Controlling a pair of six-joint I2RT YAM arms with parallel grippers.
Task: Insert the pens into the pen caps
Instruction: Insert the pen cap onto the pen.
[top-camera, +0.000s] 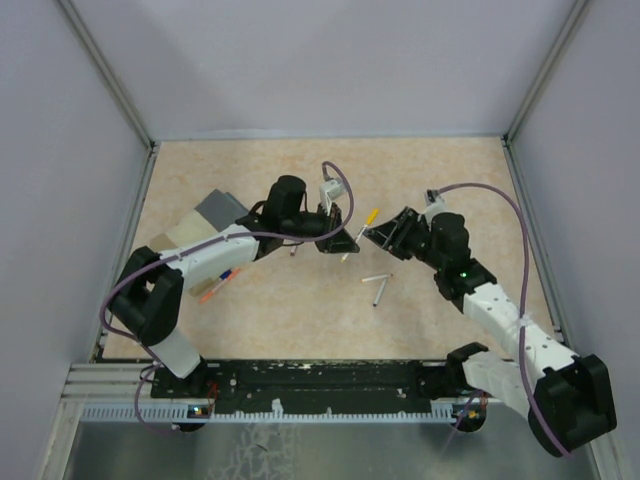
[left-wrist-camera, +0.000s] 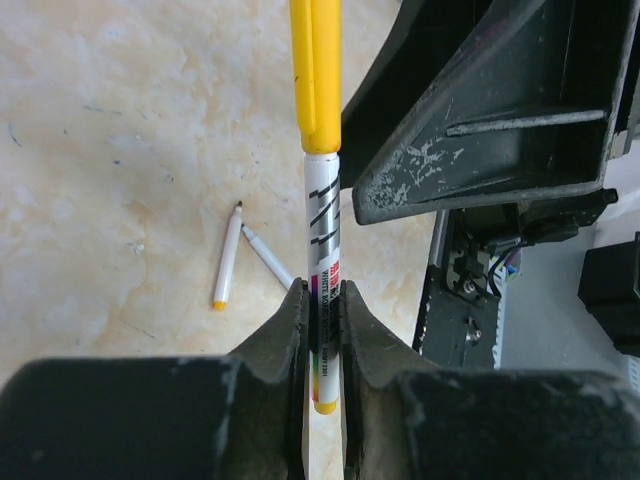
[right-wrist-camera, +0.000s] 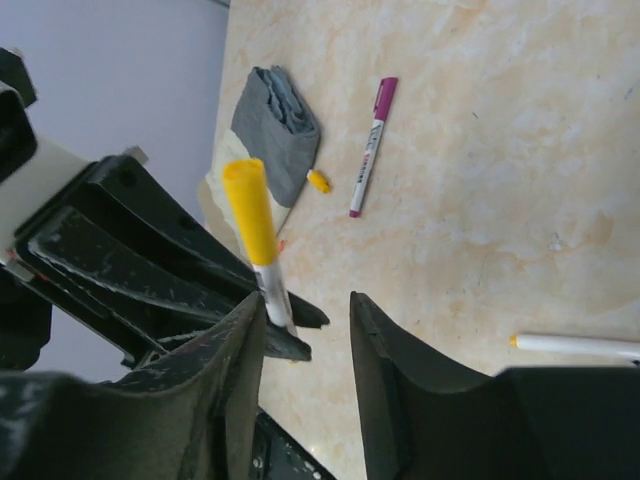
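One pen (left-wrist-camera: 322, 230), white barrel, pinched between the left gripper's (left-wrist-camera: 320, 310) nearly closed fingers, likely to steady it for capping. One yellow cap (left-wrist-camera: 316, 70) sits on its end, beyond the fingertips. Right gripper (right-wrist-camera: 305, 310): fingers parted, holding nothing, cap just beside one finger. Two loose pens (left-wrist-camera: 228, 255) lie on the table beyond.

at least four pens (right-wrist-camera: 368, 150), one cloth (top-camera: 222, 208)

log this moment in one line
left claw: shut on pen | yellow cap: on pen | right claw: open near cap
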